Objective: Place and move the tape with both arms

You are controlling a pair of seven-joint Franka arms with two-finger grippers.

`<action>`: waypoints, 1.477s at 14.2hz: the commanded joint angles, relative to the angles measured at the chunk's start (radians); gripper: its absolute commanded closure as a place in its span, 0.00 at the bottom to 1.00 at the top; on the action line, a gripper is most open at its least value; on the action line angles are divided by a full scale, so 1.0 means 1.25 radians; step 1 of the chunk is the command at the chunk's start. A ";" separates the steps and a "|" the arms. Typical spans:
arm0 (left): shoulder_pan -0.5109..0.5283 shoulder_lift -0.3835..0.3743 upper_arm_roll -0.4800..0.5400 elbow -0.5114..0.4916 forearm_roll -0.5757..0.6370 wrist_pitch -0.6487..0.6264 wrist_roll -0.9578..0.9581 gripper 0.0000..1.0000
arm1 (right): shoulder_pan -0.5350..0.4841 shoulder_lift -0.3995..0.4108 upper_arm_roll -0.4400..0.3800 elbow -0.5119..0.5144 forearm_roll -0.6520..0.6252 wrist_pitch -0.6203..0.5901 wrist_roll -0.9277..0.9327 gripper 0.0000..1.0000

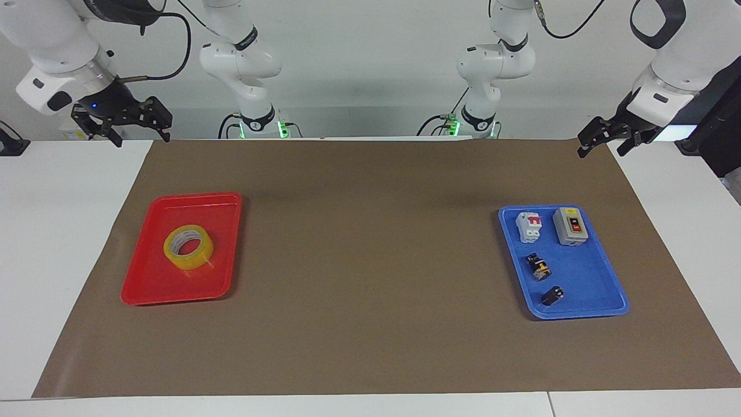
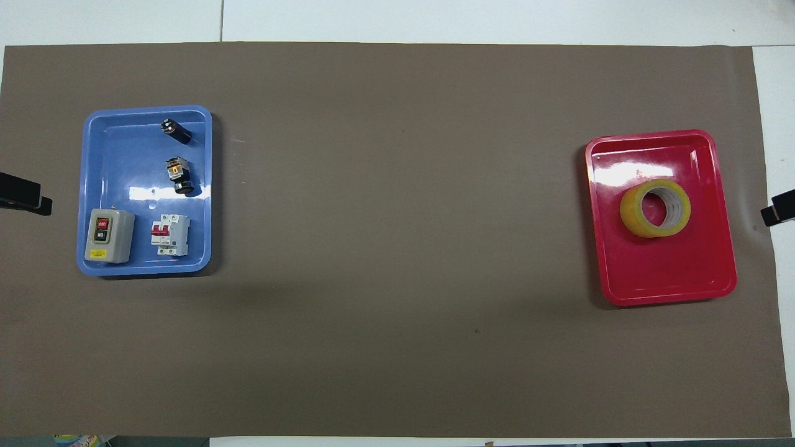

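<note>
The tape [image 1: 188, 247] [image 2: 655, 208], a yellow roll with a white core, lies flat in the red tray [image 1: 151, 286] [image 2: 664, 282] toward the right arm's end of the table. My right gripper [image 1: 143, 138] hangs open and empty, high in the air, over the table's edge beside that tray. In the overhead view only one fingertip [image 2: 779, 212] of it shows. My left gripper [image 1: 601, 152] waits open and empty, raised over the mat's edge at the left arm's end, with a fingertip [image 2: 25, 197] showing from above.
A blue tray [image 1: 605, 310] [image 2: 112, 130] toward the left arm's end holds a grey switch box [image 1: 570, 226], a white breaker [image 1: 529, 226] and two small black parts. A brown mat [image 1: 370, 243] covers the table between the trays. Two smaller white arms stand at the robots' end.
</note>
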 commanded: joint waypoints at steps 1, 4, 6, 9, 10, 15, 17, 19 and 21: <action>0.000 -0.020 0.000 -0.021 -0.010 0.006 0.008 0.00 | -0.016 -0.017 0.006 -0.024 -0.006 0.006 0.001 0.00; 0.000 -0.020 0.001 -0.021 -0.010 0.006 0.008 0.00 | -0.057 -0.005 0.004 -0.010 0.006 0.034 0.007 0.00; 0.000 -0.020 0.001 -0.021 -0.010 0.006 0.008 0.00 | -0.046 -0.001 0.008 -0.003 -0.007 0.040 0.007 0.00; 0.000 -0.020 0.001 -0.021 -0.010 0.006 0.008 0.00 | -0.038 -0.003 0.014 -0.003 -0.007 0.041 0.010 0.00; 0.000 -0.020 0.000 -0.021 -0.010 0.006 0.008 0.00 | -0.038 -0.003 0.014 -0.003 -0.007 0.043 0.010 0.00; 0.000 -0.020 0.000 -0.021 -0.010 0.006 0.008 0.00 | -0.045 -0.003 0.013 0.004 -0.002 0.040 0.009 0.00; 0.000 -0.020 0.001 -0.021 -0.010 0.006 0.008 0.00 | -0.043 -0.003 0.013 0.004 -0.006 0.043 0.010 0.00; 0.000 -0.020 0.001 -0.021 -0.010 0.006 0.008 0.00 | -0.039 -0.003 0.014 0.004 -0.006 0.043 0.009 0.00; 0.000 -0.020 0.000 -0.021 -0.010 0.006 0.008 0.00 | -0.038 -0.003 0.024 0.003 -0.001 0.045 0.009 0.00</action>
